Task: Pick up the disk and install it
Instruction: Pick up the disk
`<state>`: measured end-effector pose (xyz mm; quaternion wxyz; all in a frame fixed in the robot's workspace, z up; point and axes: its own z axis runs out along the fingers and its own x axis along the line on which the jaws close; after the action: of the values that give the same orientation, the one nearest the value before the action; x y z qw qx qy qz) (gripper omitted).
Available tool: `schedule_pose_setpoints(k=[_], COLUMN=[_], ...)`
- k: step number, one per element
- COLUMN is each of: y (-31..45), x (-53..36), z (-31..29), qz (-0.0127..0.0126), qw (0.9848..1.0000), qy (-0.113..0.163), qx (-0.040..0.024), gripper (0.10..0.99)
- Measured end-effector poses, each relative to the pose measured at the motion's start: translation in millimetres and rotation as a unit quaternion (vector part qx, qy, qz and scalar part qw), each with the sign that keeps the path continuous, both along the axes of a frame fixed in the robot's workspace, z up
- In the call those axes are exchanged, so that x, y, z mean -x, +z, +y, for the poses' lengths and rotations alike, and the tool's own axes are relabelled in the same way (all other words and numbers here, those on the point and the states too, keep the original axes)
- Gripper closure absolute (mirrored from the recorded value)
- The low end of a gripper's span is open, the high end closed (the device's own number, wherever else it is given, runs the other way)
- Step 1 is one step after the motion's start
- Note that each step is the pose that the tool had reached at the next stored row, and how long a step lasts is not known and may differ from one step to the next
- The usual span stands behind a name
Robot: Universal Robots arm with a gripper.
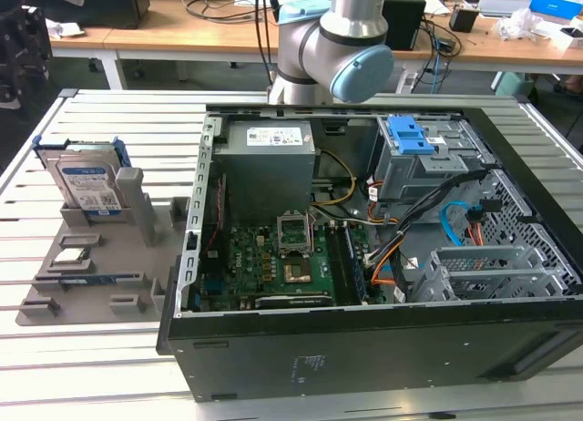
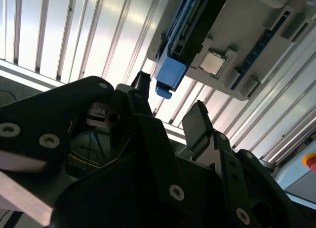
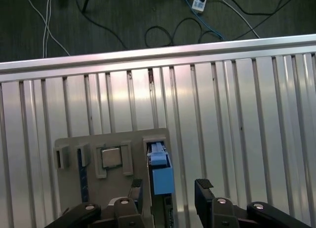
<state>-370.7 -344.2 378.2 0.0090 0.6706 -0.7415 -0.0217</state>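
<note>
As your exterior view shows, one disk (image 1: 89, 182) stands upright in a grey holder (image 1: 100, 250) on the desk (image 1: 118, 120), at the exterior view's left. Second wrist view: your end effector (image 2: 170, 92) is released and empty, near the disk (image 2: 170, 72). First wrist view: the disk (image 3: 162, 176) shows between its two fingers (image 3: 203, 188).

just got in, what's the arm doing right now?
The arm hangs over the slatted table with its gripper open above the disk. The disk stands on edge in the grey holder, at the exterior view's left of the open computer case. In the first wrist view the fingers line up either side of the disk's blue carrier, apart from it. Nothing is held, and the disk is not yet in the case.
</note>
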Motion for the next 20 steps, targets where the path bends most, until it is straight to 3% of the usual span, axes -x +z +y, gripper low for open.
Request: schedule_pose_setpoints(k=[9, 11, 20], y=[-5.4, -15.8, -19.6], x=[-4.0, -4.2, -4.2], z=[0.0, 0.0, 0.0], qz=[0.0001, 0.0, 0.0], qw=[1.0, 1.0, 1.0], qy=[0.001, 0.001, 0.001], qx=[0.0019, 0.0019, 0.002], gripper=[0.545, 0.545, 0.545])
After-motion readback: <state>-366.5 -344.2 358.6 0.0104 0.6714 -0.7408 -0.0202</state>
